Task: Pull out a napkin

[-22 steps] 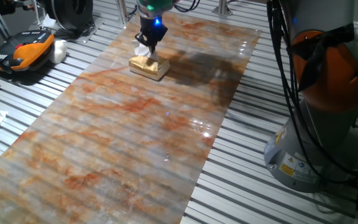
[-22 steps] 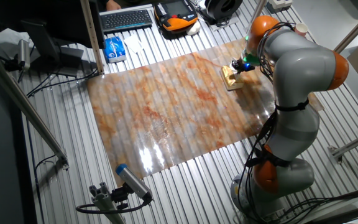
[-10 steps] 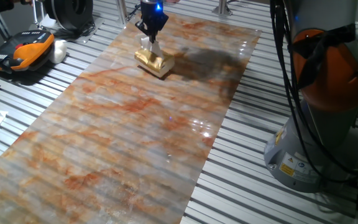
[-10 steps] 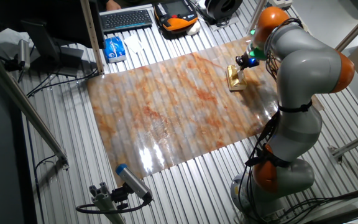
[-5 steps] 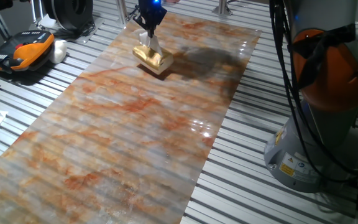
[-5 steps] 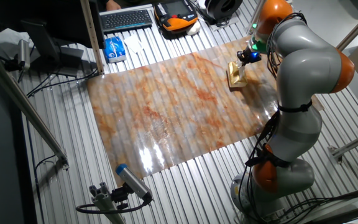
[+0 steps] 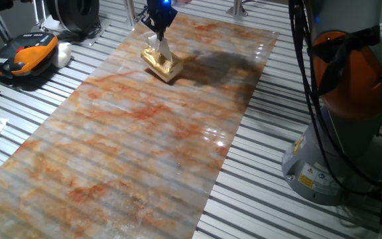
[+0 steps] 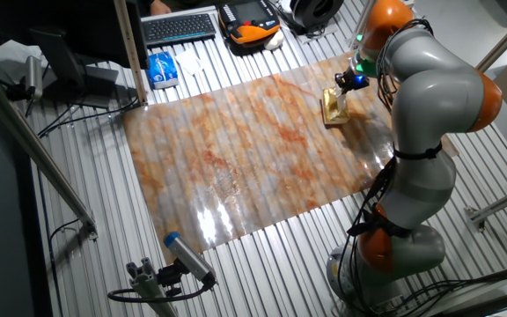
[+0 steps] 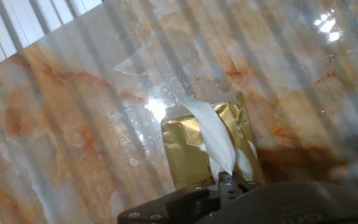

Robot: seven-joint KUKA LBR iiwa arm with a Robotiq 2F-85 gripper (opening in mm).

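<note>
My gripper [image 7: 159,28] is shut on the white napkin [image 7: 158,45] and holds it stretched upward out of the shiny gold box [image 7: 164,64], which hangs just over the far end of the marbled mat [image 7: 144,133]. In the other fixed view the gripper [image 8: 349,85] hangs just above the box [image 8: 333,111]. In the hand view the napkin [image 9: 214,134] runs as a twisted strip from the slot of the gold box [image 9: 185,146] up into my shut gripper [image 9: 227,182]. The napkin's lower part is still inside the box.
My arm's orange and grey base [image 7: 350,99] stands to the right of the mat. An orange and black device [image 7: 24,53] lies left of it. A keyboard [image 8: 179,26] and a blue packet [image 8: 161,68] lie beyond the mat's far side. Ribbed metal tabletop surrounds the mat.
My gripper has risen with the napkin, drawing it longer out of the box. The gold box has shifted and tipped slightly under the pull. Little has moved in the last half second.
</note>
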